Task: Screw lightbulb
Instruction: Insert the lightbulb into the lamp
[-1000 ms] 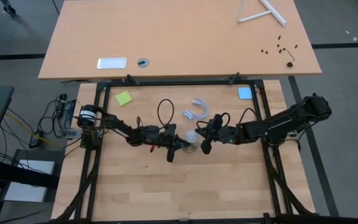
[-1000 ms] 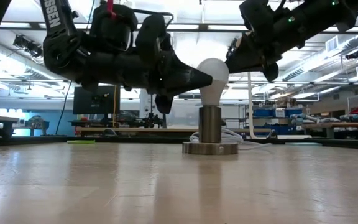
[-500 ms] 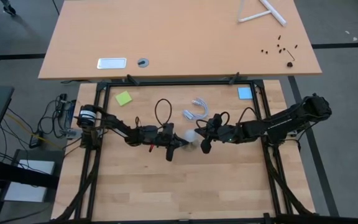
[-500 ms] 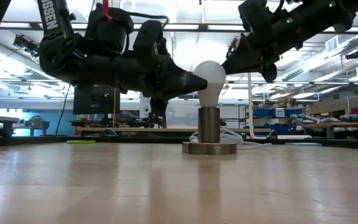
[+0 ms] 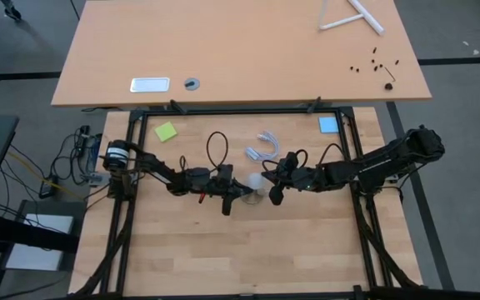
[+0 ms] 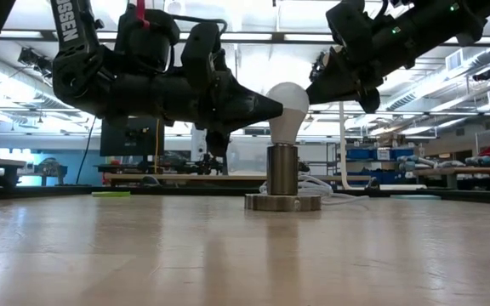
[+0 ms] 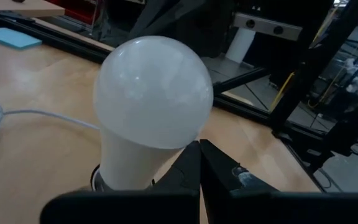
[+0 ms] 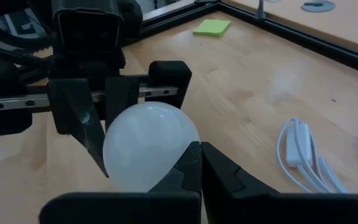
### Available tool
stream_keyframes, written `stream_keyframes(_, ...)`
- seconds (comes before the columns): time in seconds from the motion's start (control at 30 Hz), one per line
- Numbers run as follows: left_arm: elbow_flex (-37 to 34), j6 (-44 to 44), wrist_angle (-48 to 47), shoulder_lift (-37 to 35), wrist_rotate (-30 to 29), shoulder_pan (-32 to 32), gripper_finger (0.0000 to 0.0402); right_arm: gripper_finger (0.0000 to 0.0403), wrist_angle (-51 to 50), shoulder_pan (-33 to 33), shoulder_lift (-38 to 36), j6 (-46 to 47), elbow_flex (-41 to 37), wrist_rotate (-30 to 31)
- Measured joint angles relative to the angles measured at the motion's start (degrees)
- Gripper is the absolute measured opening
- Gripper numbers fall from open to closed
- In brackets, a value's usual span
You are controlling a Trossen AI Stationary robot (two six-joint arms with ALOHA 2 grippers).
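Low view | lightbulb [image 6: 287, 104] upright in metal socket [image 6: 282, 180] mid-table, white cord [image 6: 323, 189] behind; left gripper [image 6: 277, 108] clenched, tip against bulb's side, grasping nothing; right gripper [image 6: 311, 88] clenched, tip at bulb's opposite side, grasping nothing; green sticky note [image 5: 166, 132] near table's far edge
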Motion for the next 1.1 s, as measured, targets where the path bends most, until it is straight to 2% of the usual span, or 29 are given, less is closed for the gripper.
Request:
stream_keyframes(0.17, -1.3, -0.2, 1.1, 0.0, -1.4, 0.0, 0.0005, 0.0008, -0.6, 0.0, 0.0, 0.0, 0.0, -0.3)
stream_keyframes(0.4, -4.4, -1.3, 8.0, 0.0, -2.7, 0.3, 0.0005, 0.0008, -1.6, 0.0, 0.0, 0.0, 0.0, -1.4)
stream_keyframes(0.8, -7.0, -3.1, 9.4, -0.1, -4.5, 1.3, 0.0004, 0.0008, -1.4, 0.1, 0.0, 0.1, 0.0, -3.4)
stream_keyframes(1.1, -7.0, -3.1, 7.8, -0.1, -5.5, 1.3, 0.0004, 0.0008, 3.1, 0.1, 0.0, -2.8, 0.0, -4.8)
